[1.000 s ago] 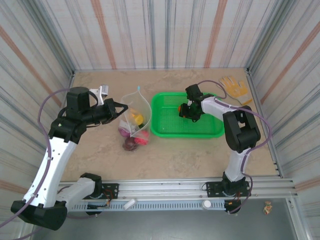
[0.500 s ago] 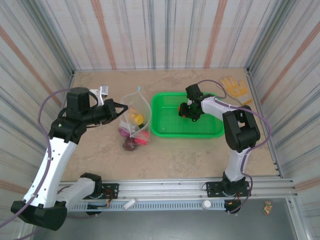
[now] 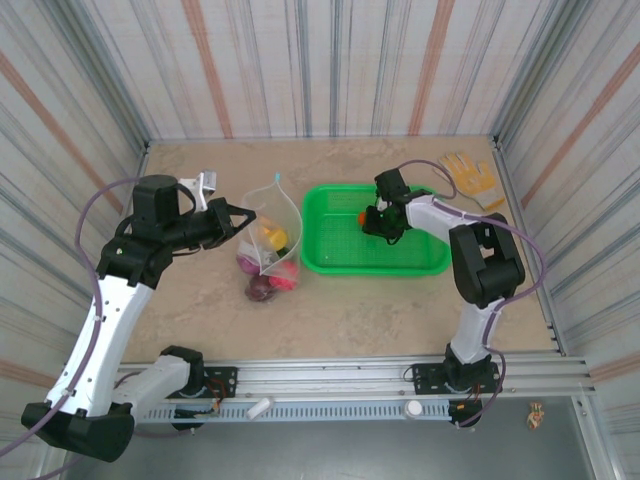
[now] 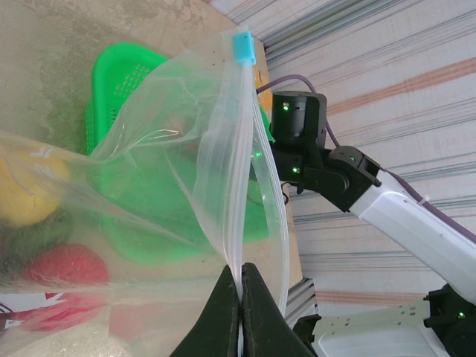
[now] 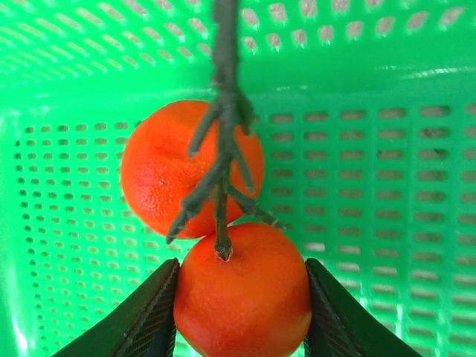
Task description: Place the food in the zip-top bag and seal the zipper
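Right gripper (image 5: 242, 305) clasps an orange fruit (image 5: 238, 286) in the green basket (image 5: 387, 186) (jaws snug on both sides), while left gripper (image 4: 239, 281) pinches the zipper (image 4: 230, 149), holding the zip-top bag (image 4: 149, 149) open for it.

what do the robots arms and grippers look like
The left arm and right arm have white links and black joints, each trailed by a purple-grey cable. Small green lights glow on the right arm's joints. The left gripper and right gripper have slim, tapered black fingers.
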